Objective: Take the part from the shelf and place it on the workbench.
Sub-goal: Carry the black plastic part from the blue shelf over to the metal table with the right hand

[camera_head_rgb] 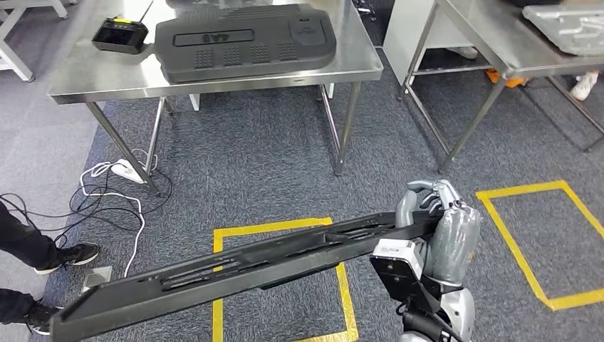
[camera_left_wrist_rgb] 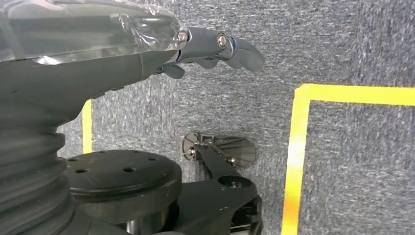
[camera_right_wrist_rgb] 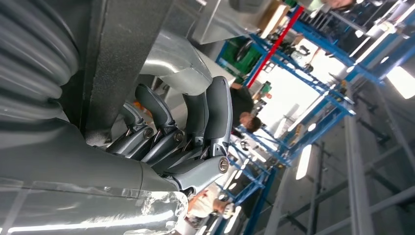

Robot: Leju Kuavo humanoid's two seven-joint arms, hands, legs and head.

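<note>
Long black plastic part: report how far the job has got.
Done: the long black slotted plastic part is off the shelf, gripped at one end by the right hand, whose fingers curl round its edge. In hand: it is carried level above the grey carpet, short of the steel workbench. Left: reach the bench, which already holds a black moulded panel, and set the part down. The left hand holds nothing.

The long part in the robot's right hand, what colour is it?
Black; the long part shows best in the head view.
</note>
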